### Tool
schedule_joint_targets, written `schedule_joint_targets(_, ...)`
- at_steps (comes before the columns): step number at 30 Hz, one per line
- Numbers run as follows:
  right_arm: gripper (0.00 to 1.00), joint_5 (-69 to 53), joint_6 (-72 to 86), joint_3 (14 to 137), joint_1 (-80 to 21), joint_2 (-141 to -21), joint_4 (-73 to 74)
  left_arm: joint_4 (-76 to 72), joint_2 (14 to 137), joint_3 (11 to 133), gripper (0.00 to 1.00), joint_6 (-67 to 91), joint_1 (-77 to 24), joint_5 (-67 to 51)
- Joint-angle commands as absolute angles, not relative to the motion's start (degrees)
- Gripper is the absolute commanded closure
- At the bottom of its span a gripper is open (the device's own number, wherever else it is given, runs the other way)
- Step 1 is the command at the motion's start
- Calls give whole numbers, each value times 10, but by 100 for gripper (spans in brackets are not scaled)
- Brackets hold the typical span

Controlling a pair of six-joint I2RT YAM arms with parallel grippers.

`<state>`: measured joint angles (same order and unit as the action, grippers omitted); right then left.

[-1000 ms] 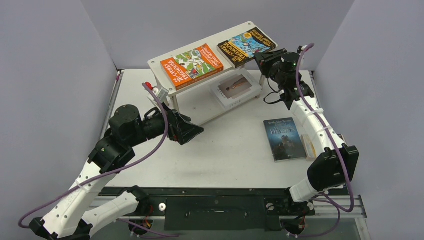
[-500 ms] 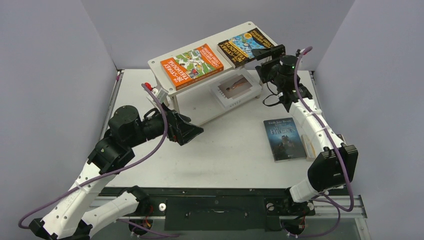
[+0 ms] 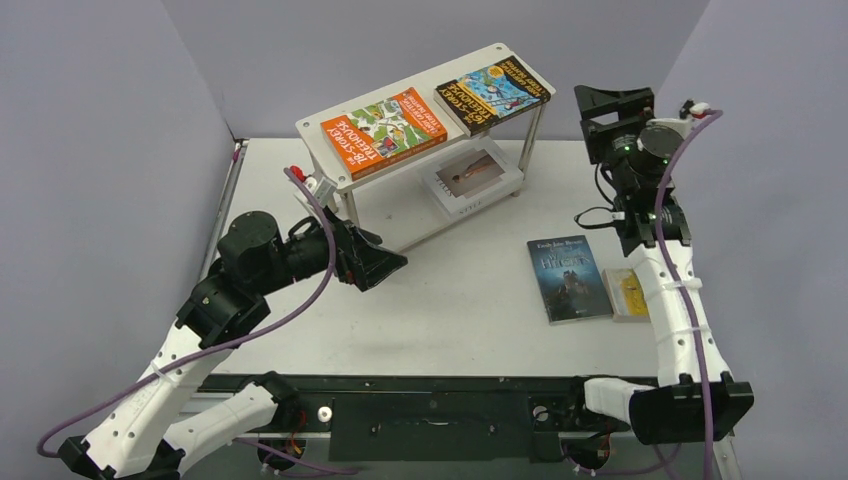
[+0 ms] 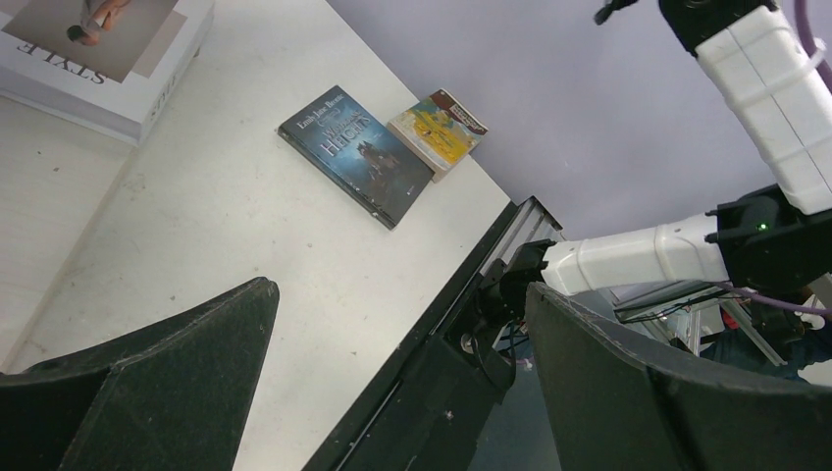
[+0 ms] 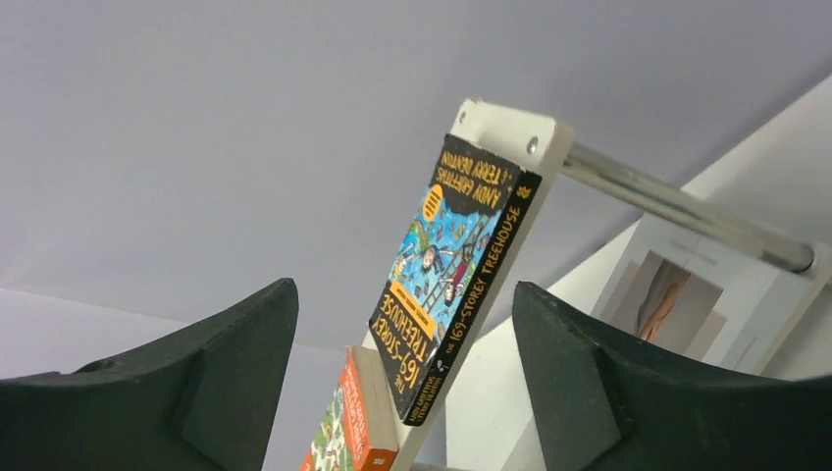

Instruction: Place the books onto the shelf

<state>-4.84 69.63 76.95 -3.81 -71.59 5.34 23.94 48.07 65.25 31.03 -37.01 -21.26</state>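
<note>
White shelf top (image 5: 505,120) with black comic book (image 3: 493,93), well clear of wide-open, empty right end effector (image 3: 592,110)

You are working in a robotics lab cell, not a lived-in room. Plain grey panels (image 3: 100,150) wall in a bare white table (image 3: 450,300) on three sides. The left arm (image 3: 170,365) and the right arm (image 3: 670,290) are bolted to a black rail (image 3: 430,405) at its near edge. The shelf (image 3: 312,132) and the books (image 3: 383,131) are the only household things on it.
</note>
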Motion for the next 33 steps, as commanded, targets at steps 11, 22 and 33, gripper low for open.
schedule_joint_targets(11,100,-33,610,752,-66,-705,79,197,497,653,3,315,-367,-226)
schedule_joint_targets(22,100,-76,608,830,-77,-816,70,205,488,658,3,318,-367,-220)
schedule_joint_targets(33,100,-110,648,856,-97,-877,26,213,475,660,3,317,-367,-209)
